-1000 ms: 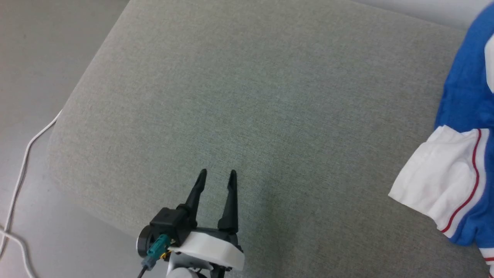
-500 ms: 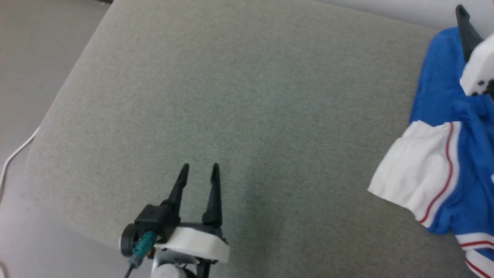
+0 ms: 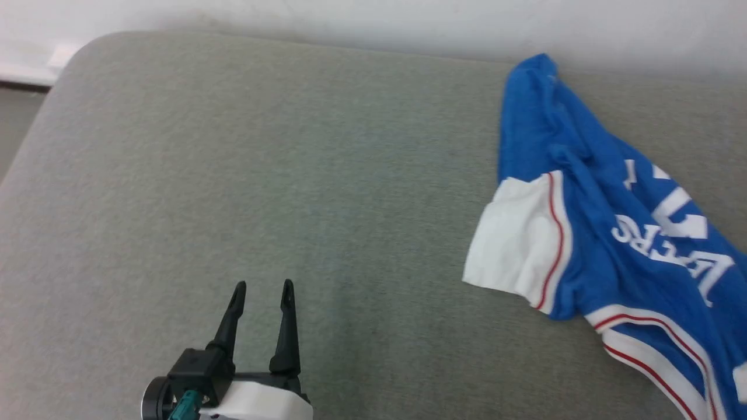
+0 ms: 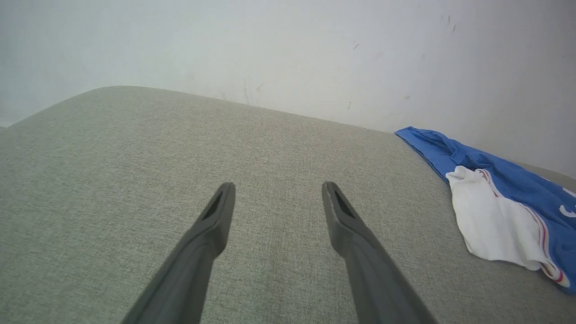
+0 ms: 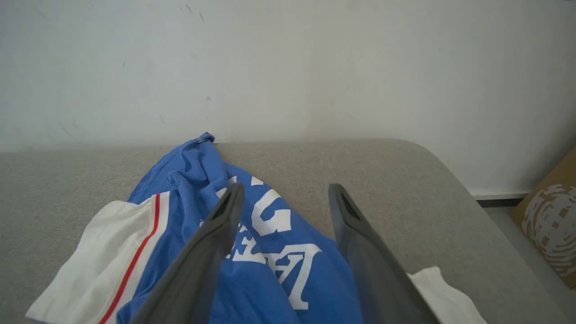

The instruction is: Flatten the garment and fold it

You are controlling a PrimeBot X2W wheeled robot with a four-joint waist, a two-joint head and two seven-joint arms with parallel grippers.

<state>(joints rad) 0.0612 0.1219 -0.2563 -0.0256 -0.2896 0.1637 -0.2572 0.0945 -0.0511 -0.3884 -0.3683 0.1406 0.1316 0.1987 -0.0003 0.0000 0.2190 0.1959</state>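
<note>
Right claw (image 5: 285,189) just sprung apart over shirt (image 3: 583,274); shirt lies rumpled on cushion (image 3: 292,146), right side. Left claw (image 3: 263,286) spread, empty, well apart. You still face flattening.

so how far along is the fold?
Done: nothing visible. The garment lies bunched on the cushion, one white sleeve splayed out. In hand: nothing; right gripper open above it, left gripper open over bare cushion. To do: flatten, then fold.
</note>
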